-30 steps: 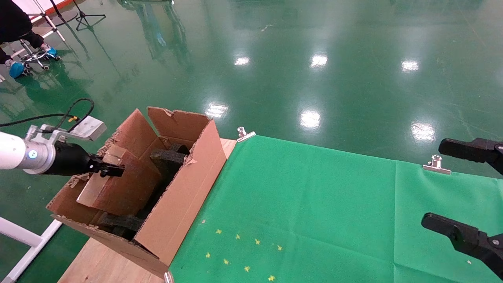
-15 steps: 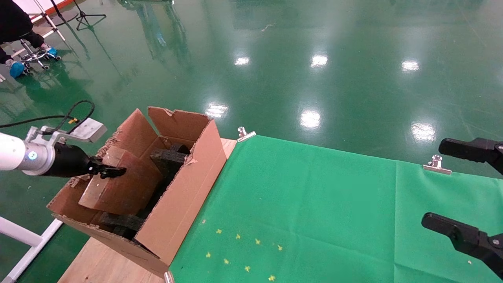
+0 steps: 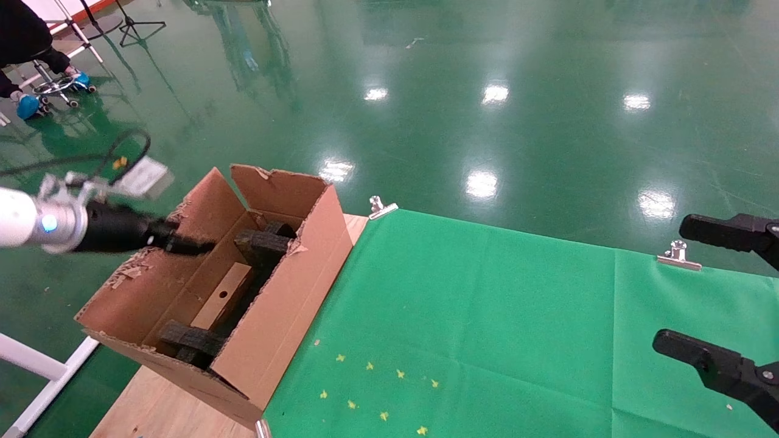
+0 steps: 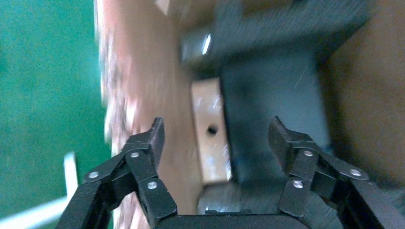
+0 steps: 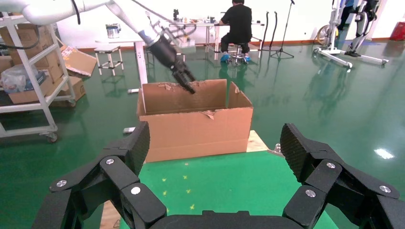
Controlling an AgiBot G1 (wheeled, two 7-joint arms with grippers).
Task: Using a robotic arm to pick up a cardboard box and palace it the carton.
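The cardboard box (image 3: 223, 296) lies inside the carton (image 3: 286, 292), between foam blocks, directly below the left gripper (image 4: 216, 135), which hangs empty with jaws apart. Placement looks done; only withdrawal seems left. The right gripper (image 5: 215, 143) idles open.

The cardboard box (image 3: 223, 296) lies inside the carton (image 3: 286, 292), between foam blocks (image 3: 261, 243), at the table's (image 3: 158, 409) left end.

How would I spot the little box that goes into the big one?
Find the large torn-flapped carton at the left end of the green-covered table. Inside, between dark foam blocks, lies the cardboard box: narrow, pale brown, with one small round hole in its top face.
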